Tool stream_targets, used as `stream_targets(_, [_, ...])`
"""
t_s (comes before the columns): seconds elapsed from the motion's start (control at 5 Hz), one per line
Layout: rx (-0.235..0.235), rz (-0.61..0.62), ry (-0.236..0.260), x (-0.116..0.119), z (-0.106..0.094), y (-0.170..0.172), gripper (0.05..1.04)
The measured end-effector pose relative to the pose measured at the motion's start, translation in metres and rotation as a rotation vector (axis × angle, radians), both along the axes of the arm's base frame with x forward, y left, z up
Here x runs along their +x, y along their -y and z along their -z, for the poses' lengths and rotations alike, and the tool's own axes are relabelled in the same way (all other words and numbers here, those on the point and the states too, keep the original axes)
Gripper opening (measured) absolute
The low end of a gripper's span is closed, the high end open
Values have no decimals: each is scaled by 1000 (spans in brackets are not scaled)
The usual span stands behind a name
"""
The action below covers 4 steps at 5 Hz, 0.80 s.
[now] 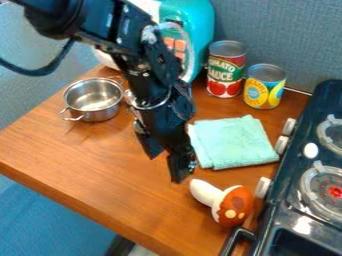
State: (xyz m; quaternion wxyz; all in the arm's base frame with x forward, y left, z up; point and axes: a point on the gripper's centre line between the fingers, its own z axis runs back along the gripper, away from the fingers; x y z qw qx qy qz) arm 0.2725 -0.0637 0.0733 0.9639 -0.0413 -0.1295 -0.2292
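Mushroom before cloth, cans behind cloth, pot left, stove right

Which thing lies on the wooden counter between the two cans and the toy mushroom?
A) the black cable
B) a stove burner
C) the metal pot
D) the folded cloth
D: the folded cloth lies below the red can and the yellow can in the view, and above the toy mushroom.

Two cans stand on the worktop, with one fully visible metal pot, one folded cloth and one toy mushroom. One stove shows two burners, and three pale knobs line its side.
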Motion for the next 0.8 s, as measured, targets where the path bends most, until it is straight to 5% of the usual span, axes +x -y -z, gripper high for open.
stream_targets(0.2, [-51, 175, 8, -2, 1, 10, 1000])
stream_targets(0.4, [-49, 390, -128, -3, 13, 16, 1000])
stream_targets(0.6, [-3, 496, -163, -3, 14, 14, 1000])
stream_targets(0.8, [67, 539, -136, -1, 17, 23, 1000])
